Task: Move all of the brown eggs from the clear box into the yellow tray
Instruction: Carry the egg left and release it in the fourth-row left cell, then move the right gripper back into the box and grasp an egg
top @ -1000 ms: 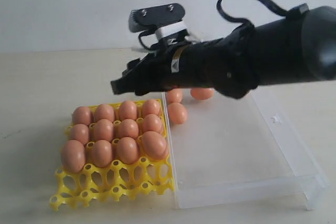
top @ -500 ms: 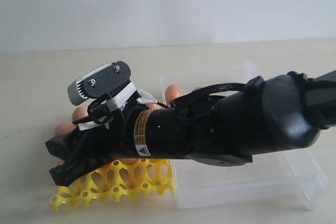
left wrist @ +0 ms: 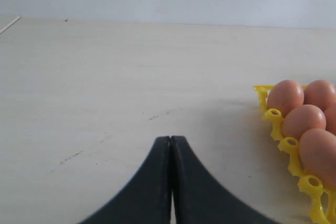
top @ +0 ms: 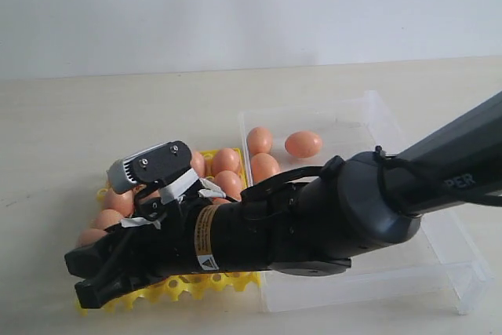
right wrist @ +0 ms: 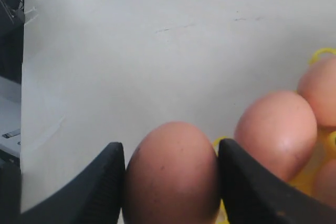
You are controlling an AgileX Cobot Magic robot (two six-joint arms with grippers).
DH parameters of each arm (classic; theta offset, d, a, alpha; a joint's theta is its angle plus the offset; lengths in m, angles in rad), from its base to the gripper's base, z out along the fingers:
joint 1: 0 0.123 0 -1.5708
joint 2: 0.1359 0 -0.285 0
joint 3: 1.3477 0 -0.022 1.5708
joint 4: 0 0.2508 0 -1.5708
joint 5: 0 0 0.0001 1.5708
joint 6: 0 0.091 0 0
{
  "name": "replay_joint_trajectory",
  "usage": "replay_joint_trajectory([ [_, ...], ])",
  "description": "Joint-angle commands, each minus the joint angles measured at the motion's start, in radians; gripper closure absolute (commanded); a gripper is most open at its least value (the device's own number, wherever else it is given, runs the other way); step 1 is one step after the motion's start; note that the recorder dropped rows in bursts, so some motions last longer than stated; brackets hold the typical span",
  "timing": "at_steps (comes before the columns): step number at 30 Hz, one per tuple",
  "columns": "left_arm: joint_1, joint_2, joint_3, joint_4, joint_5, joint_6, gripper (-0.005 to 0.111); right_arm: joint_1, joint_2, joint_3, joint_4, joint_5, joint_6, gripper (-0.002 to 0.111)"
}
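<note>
My right gripper (top: 86,278) reaches across the yellow tray (top: 227,278) to its front left corner. It is shut on a brown egg (right wrist: 171,174), both fingers (right wrist: 107,177) pressed on the egg's sides. Beside it sits another tray egg (right wrist: 275,132). The arm hides most of the tray; several eggs (top: 227,160) show in its back rows. Three brown eggs (top: 303,143) lie at the far end of the clear box (top: 463,272). My left gripper (left wrist: 171,139) is shut and empty, raised over the table to the left of the tray's edge (left wrist: 273,116); the exterior view does not show it.
The pale table (top: 63,131) spreads left of and behind the tray. The right arm's black body (top: 329,221) lies over the tray's right side and the box's near left part. A white wall stands behind the table.
The right arm has swung down and forward from above the tray's back edge to its front left corner, covering most of the eggs there.
</note>
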Motion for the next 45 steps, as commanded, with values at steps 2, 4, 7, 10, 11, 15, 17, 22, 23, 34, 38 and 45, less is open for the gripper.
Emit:
replay_joint_trajectory([
  [2,-0.006,-0.006,-0.004,-0.006,-0.010,-0.004,0.107,0.003,0.038,-0.060,0.001,-0.012,0.057,0.108],
  [4,-0.006,-0.006,-0.004,-0.006,-0.010,-0.004,0.107,0.003,0.055,-0.072,-0.004,-0.011,0.080,0.106],
  [7,-0.006,-0.006,-0.004,-0.006,-0.010,-0.004,0.107,0.003,0.068,-0.080,-0.007,-0.017,0.099,0.082],
  [10,-0.006,-0.006,-0.004,-0.006,-0.010,-0.004,0.107,0.003,0.069,-0.080,-0.009,-0.010,0.100,0.057],
  [11,-0.006,-0.006,-0.004,-0.006,-0.010,-0.004,0.107,0.003,0.069,-0.080,-0.005,-0.001,0.100,0.050],
  [15,-0.006,-0.006,-0.004,-0.006,-0.010,-0.004,0.107,0.001,0.069,-0.080,-0.004,0.007,0.100,0.043],
  [17,-0.006,-0.006,-0.004,-0.006,-0.010,-0.004,0.107,0.001,0.058,-0.080,-0.004,0.007,0.101,0.045],
  [22,-0.006,-0.006,-0.004,-0.006,-0.010,-0.004,0.107,0.001,-0.064,-0.080,-0.004,0.108,0.101,0.069],
  [23,-0.006,-0.006,-0.004,-0.006,-0.010,-0.004,0.107,0.001,-0.105,-0.080,-0.004,0.162,0.101,0.077],
  [34,-0.006,-0.006,-0.004,-0.006,-0.010,-0.004,0.107,-0.154,-0.398,-0.080,0.347,0.865,-0.457,0.108],
  [38,-0.006,-0.006,-0.004,-0.006,-0.010,-0.004,0.107,-0.289,-0.375,-0.080,0.370,0.910,-0.467,0.108],
  [45,-0.006,-0.006,-0.004,-0.006,-0.010,-0.004,0.107,-0.436,-0.273,-0.117,0.351,0.943,-0.901,0.075],
])
